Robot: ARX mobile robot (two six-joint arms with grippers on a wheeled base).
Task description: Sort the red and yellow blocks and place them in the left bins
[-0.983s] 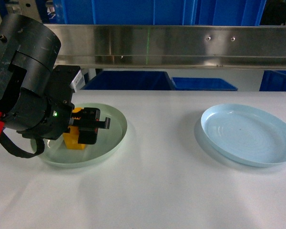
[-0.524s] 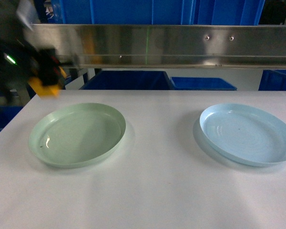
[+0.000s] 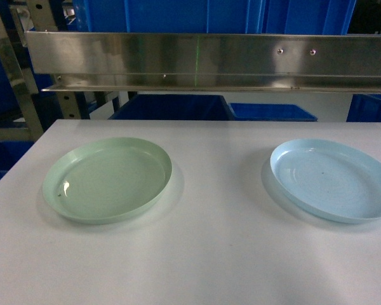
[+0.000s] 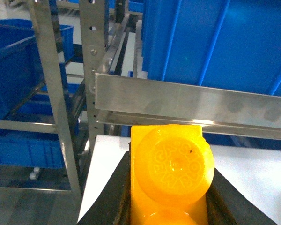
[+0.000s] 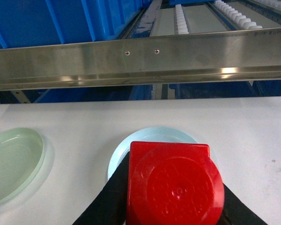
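Left gripper (image 4: 171, 206) clamps yellow brick (image 4: 171, 171), studs facing camera, long axis along fingers. Right gripper (image 5: 173, 197) clamps red cube (image 5: 174, 183), stud toward camera.

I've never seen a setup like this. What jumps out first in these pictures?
Two bright toy bricks fill the wrist views: a yellow brick clamped in the left claw, over the table's left part in front of the shelving, and a red brick in the right claw over the blue plate. The green plate lies bare.

Dim, bluish, perhaps overhead-lit; rail glare.
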